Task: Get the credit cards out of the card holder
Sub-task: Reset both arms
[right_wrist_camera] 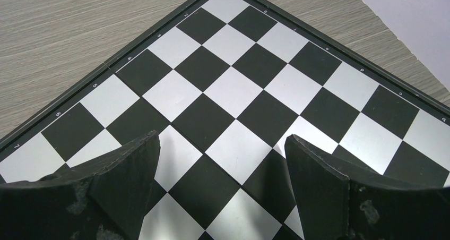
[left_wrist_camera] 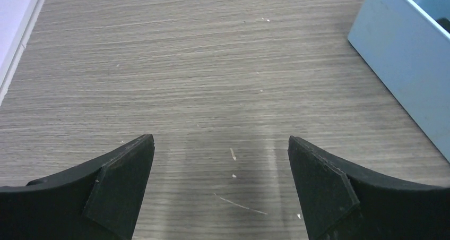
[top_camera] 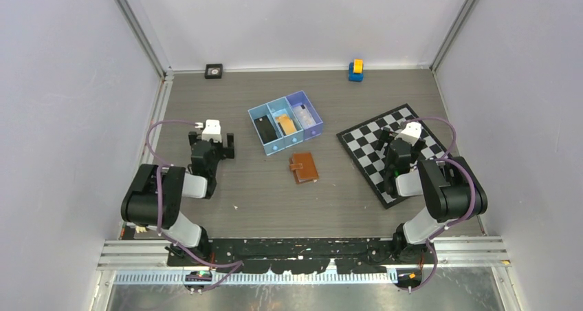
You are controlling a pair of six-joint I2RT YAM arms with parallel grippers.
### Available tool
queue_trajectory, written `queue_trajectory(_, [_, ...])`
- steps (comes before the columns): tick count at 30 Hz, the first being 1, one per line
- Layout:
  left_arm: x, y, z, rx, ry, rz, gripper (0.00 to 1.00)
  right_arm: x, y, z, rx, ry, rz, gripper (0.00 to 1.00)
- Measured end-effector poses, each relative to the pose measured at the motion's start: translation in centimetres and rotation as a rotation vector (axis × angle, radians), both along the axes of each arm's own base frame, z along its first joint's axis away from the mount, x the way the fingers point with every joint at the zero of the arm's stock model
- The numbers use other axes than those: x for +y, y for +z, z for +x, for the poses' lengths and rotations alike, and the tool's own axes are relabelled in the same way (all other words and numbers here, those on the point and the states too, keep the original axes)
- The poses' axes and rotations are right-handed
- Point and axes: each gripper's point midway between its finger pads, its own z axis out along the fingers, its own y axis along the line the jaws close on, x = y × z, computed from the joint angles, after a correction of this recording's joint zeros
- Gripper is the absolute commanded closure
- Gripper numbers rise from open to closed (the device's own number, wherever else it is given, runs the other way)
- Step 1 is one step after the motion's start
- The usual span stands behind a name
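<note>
Currently the card holder [top_camera: 304,167] lies folded shut on the table [top_camera: 261,187], just beside the blue tray [top_camera: 272,148], between your two arms and well apart from both. Your left gripper [left_wrist_camera: 220,140] hangs spread wide, empty, beside the tray. Your right gripper [right_wrist_camera: 222,138] is likewise spread over the chequered board [right_wrist_camera: 233,86].

I count one brown card holder [top_camera: 303,167] mid-table. At twelve o'clock from it: one blue tray [top_camera: 289,144], three compartments, one orange card [top_camera: 287,123]. One chequered board [top_camera: 375,161] at three o'clock, one blue-and-yellow block [top_camera: 355,70] at one, one black square [top_camera: 214,71] at eleven. Two grippers: left gripper [left_wrist_camera: 221,139], right gripper [right_wrist_camera: 223,138].
</note>
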Motion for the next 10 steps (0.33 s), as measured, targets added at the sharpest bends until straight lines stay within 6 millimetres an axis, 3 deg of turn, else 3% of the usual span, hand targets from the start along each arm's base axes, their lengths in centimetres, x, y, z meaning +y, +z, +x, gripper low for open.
queue_trajectory(10, [0.61,-0.07,0.44,0.020,0.030,-0.021,0.00,0.00,0.02,0.02,-0.001,0.000,0.000,0.08])
